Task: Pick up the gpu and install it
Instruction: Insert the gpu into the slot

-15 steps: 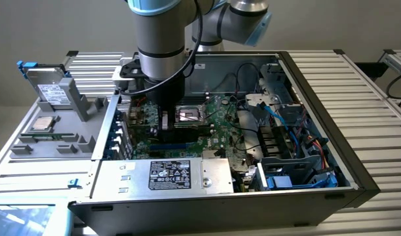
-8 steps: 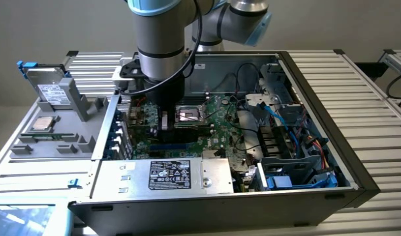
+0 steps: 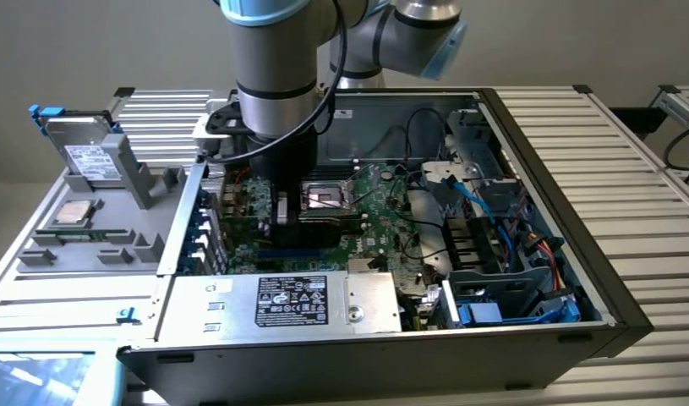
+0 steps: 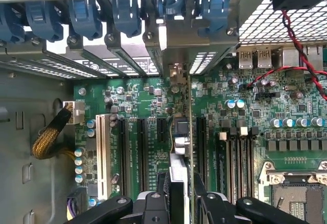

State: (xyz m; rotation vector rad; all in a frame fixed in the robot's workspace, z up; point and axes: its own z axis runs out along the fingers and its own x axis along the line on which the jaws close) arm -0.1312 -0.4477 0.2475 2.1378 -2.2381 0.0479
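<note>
Though arm [image 3: 274,76] hides grasp in exterior view, I make out gpu [image 4: 177,165] edge-on, pinched between partly spread end effector [image 4: 180,193] fingers above motherboard [image 4: 138,101].

gpu [image 4: 182,132]: green board, silver metal bracket | case [image 3: 356,368]: matt grey metal | slot clips [image 4: 84,15]: glossy blue plastic

gpu [image 4: 189,132] edge-on for us, thin green board standing upright, running along the motherboard [image 4: 143,101] expansion slots [image 4: 140,152], silver bracket end by the rear slot covers [image 4: 127,55], we can't tell if it's seated
</note>
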